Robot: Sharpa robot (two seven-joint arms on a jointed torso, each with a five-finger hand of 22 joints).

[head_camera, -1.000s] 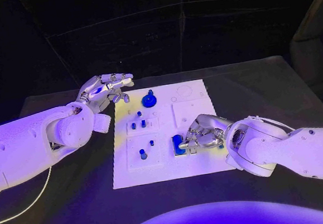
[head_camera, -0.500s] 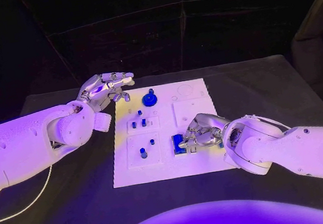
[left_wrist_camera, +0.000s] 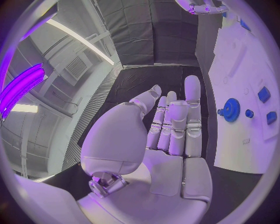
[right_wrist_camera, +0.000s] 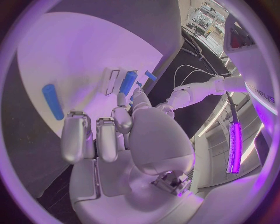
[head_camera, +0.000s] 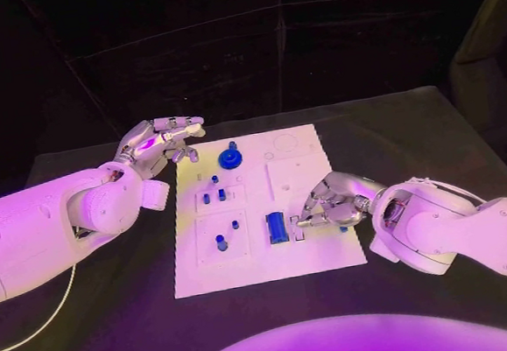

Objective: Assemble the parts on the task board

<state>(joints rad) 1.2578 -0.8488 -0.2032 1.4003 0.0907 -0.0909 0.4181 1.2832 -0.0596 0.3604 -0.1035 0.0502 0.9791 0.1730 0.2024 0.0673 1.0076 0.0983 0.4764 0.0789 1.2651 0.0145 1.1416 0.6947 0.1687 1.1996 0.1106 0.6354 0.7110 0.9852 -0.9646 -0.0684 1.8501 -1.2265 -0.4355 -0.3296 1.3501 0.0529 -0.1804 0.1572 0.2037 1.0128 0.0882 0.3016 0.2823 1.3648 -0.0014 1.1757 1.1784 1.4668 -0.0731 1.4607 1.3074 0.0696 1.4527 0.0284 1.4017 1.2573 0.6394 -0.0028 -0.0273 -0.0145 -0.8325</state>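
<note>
Faintly "2" on task board (head_camera: 294,141), rest unreadable

Task board (head_camera: 304,173) mid-table, gear (head_camera: 231,157) at its far left, long block (head_camera: 277,227) near front.

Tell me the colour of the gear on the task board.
Blue; the gear shows best in the left wrist view.

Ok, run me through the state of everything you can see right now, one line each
White task board: flat on the black table.
Blue gear: seated at the board's far end.
Long blue block: lying on the board, apart from the hand.
Left hand: off the board's far corner, fingers apart, holding nothing.
Right hand: over the board, fingers curled, grip unclear.
</note>
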